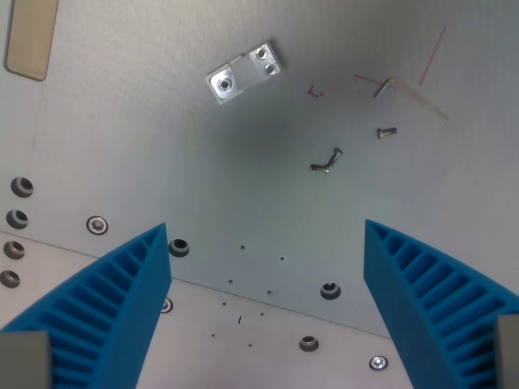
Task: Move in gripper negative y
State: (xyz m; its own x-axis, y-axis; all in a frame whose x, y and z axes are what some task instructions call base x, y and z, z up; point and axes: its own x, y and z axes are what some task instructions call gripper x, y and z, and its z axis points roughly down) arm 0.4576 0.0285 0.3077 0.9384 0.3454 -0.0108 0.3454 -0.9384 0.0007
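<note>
My gripper (268, 243) hangs open above a grey metal plate (162, 146), with nothing between its two blue ribbed fingers (113, 316). The left finger fills the lower left of the wrist view, the right one the lower right. A small shiny metal bracket (243, 71) with two holes lies on the plate toward the top, left of centre. Loose screws lie farther right: two touching ones (327, 160) near the middle and a single one (387, 132) beyond them.
A thin bent clear strip (409, 93) and red pen marks (369, 79) sit at the upper right. A tan slot (31, 40) is at the top left. Bolt holes (178, 247) and bolt heads dot the plate's lower part and left edge.
</note>
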